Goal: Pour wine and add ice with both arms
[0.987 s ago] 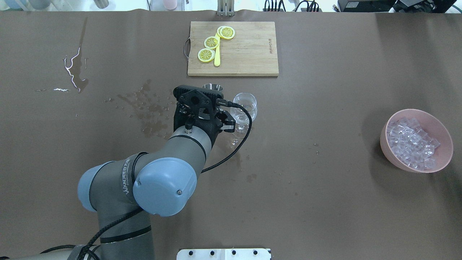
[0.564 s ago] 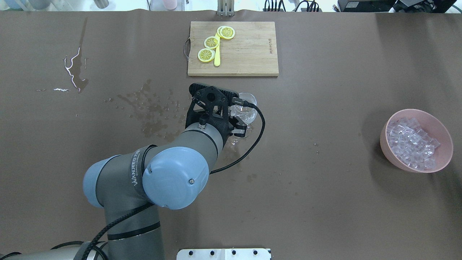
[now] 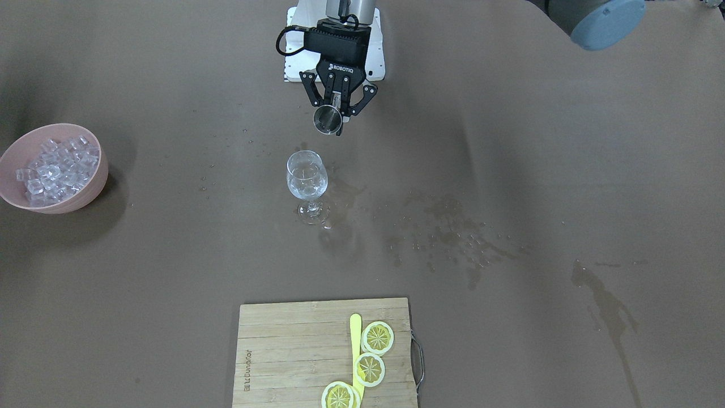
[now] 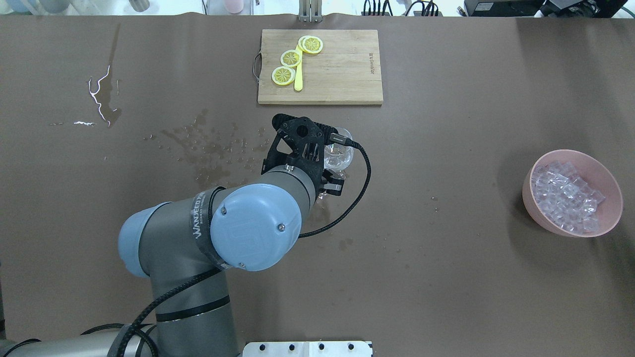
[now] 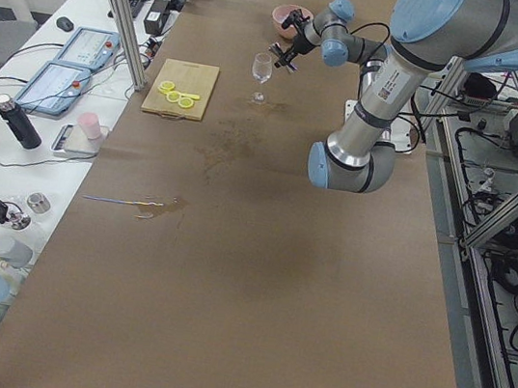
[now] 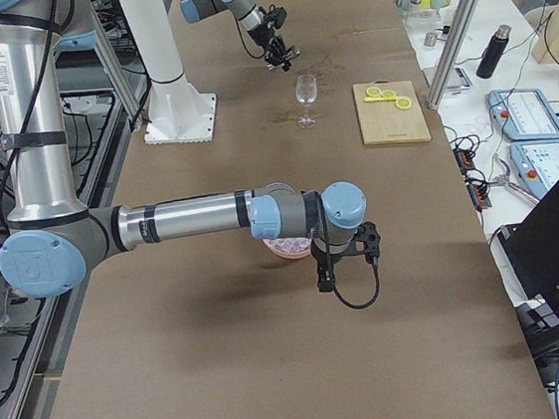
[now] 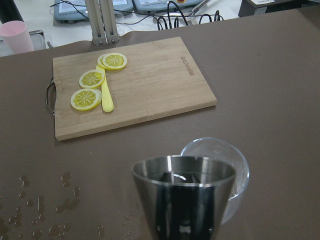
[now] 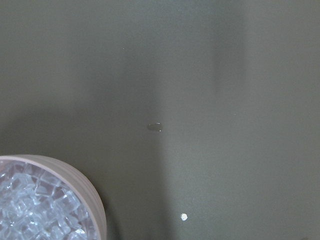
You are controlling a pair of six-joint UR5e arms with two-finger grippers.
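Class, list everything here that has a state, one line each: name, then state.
left gripper, shut on steel cup
steel cup, tilted toward the wine glass
wine glass, upright, standing free
pink bowl, full of ice
right gripper, open or shut unclear

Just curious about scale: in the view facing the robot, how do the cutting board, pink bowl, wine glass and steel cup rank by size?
1. cutting board
2. pink bowl
3. wine glass
4. steel cup, held aloft, so less certain
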